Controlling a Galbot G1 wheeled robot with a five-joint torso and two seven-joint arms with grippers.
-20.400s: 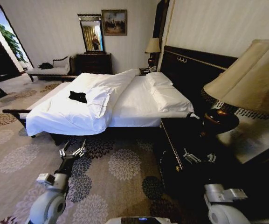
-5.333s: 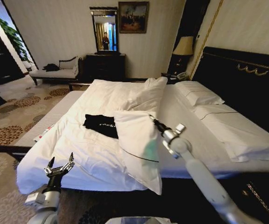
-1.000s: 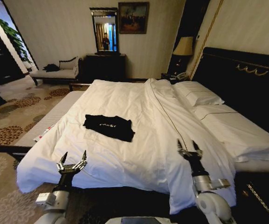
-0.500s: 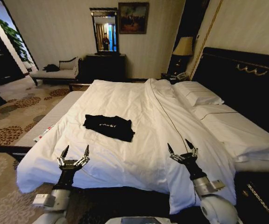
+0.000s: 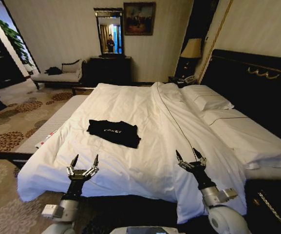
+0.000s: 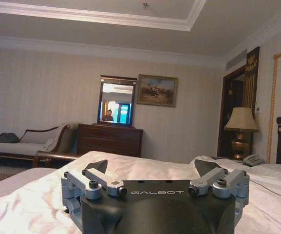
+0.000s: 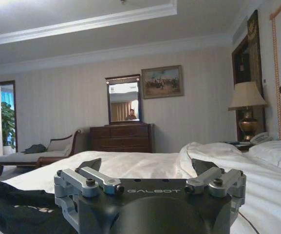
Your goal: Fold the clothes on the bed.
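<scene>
The clothes, a black T-shirt (image 5: 114, 132) with white chest lettering, lie crumpled on the white duvet of the bed (image 5: 145, 105), left of its middle. In the right wrist view the T-shirt (image 7: 18, 212) shows low beside the gripper body. My left gripper (image 5: 84, 161) stands open at the bed's near edge, below and left of the shirt, with nothing in it. Also at the near edge, my right gripper (image 5: 189, 154) is open and empty, well to the right of the shirt. The open fingertips appear in the left wrist view (image 6: 152, 168) and the right wrist view (image 7: 147, 165).
White pillows (image 5: 206, 100) and a dark headboard (image 5: 257, 83) stand at the right. A dresser with a mirror (image 5: 110, 66), a pale chaise longue (image 5: 57, 73) and a bedside lamp (image 5: 192, 51) line the far wall. Patterned carpet (image 5: 9, 122) lies left of the bed.
The duvet, folded back earlier, now lies flat. In the last second both grippers have shifted at the near edge, the left one to the right. The shirt has not moved.
</scene>
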